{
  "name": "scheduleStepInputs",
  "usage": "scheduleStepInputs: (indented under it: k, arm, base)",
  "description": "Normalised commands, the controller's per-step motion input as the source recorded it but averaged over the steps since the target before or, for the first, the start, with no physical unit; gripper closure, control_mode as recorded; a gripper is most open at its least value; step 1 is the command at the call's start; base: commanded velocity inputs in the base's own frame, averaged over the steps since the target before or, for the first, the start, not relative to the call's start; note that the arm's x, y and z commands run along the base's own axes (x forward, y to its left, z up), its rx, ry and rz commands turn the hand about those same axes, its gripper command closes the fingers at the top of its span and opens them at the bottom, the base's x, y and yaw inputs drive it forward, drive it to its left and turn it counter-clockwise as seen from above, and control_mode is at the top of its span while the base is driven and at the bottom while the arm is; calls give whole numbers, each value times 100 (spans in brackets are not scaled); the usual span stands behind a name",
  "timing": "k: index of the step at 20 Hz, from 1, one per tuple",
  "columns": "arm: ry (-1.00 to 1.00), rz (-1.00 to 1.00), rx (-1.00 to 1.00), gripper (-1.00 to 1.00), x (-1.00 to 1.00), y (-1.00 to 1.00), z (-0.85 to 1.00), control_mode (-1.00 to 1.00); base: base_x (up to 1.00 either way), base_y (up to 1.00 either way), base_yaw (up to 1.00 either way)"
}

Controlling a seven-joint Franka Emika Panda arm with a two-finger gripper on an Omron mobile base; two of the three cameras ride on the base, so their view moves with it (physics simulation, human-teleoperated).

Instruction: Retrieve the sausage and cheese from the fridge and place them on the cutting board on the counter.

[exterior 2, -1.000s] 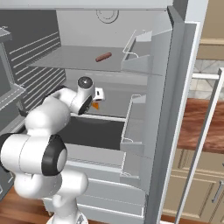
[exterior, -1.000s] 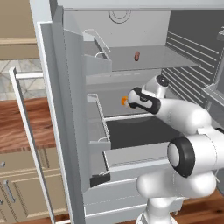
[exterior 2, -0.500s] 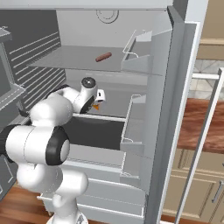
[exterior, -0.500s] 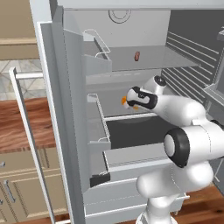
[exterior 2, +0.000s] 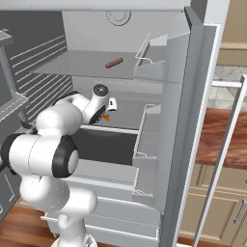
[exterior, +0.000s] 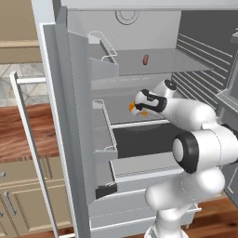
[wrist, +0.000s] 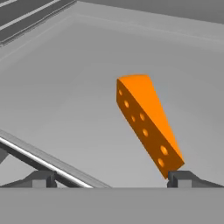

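Observation:
The fridge (exterior: 69,139) stands open. Its upper shelf carries the small reddish-brown sausage (exterior: 146,60) (exterior 2: 114,63). One shelf lower lies the orange cheese (wrist: 146,122) wedge, with small holes in its side. My gripper (wrist: 112,180) is open right in front of it, and the wedge's near tip lies just beside the right fingertip (wrist: 183,178), nothing gripped. From the base, my gripper (exterior: 138,103) (exterior 2: 111,107) covers most of the cheese (exterior: 133,109) (exterior 2: 105,117). The cutting board is out of view.
Door bins with wire rails (exterior: 104,51) (exterior 2: 149,58) hang beside the shelves. A metal shelf edge (wrist: 48,159) runs under the hand. The reddish counter (exterior: 28,135) (exterior 2: 226,140) over beige cabinets lies beyond the open door. A dark drawer (exterior: 144,137) sits below the cheese shelf.
The arm has reached a little deeper into the fridge toward the cheese. The jaws stay open. Sausage and cheese have not moved.

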Motion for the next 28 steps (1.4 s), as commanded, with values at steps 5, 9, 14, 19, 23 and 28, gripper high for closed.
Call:
scheduleStepInputs:
  k: [5, 9, 14, 19, 23, 28]
  arm:
    - [0, 4, 0, -100, 14, 0, -6, -100]
    - [0, 3, 0, -100, 10, 0, 0, -100]
    - [0, 0, 0, -100, -8, -4, 21, -100]
    - [-2, 0, 0, -100, -31, 0, 40, -100]
    - [-1, 0, 0, -100, 4, -1, 13, -100]
    - [0, 0, 0, -100, 30, -6, -25, -100]
  base:
    - [0, 0, 0]
    - [0, 0, 0]
    - [0, 0, 0]
    - [0, 0, 0]
    - [0, 0, 0]
    - [0, 0, 0]
